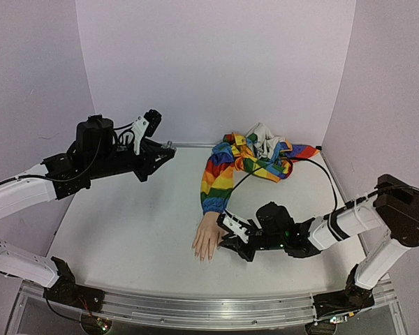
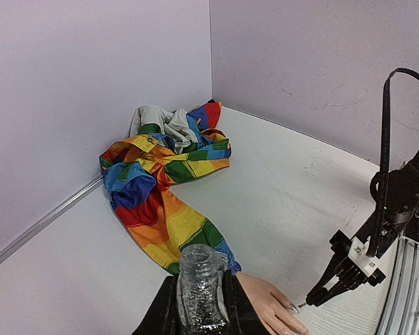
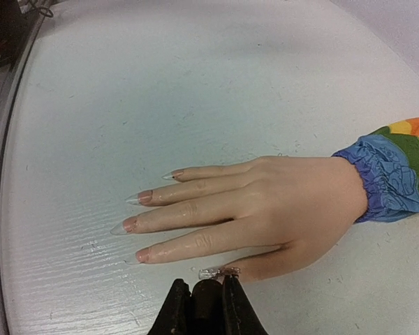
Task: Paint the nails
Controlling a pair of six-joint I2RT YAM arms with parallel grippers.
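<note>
Top external: hand point(image 1: 208, 241) flat on counter point(image 1: 126, 230), near edge.
Left wrist: left end effector point(image 2: 201, 303) clamped on open bottle point(image 2: 199, 276) — any tilt could spill it.
Right wrist: right end effector point(image 3: 208, 289) pinched shut on brush point(image 3: 211, 273) at thumb point(image 3: 265, 264); nails point(image 3: 129, 225) long and pointed — a slip would smear skin.

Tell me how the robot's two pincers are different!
The left pincer grips a clear open bottle; the right pincer pinches the brush's black handle. The left pincer hangs high above the table; the right pincer sits low by the mannequin hand's thumb. Both are black and shut.
</note>
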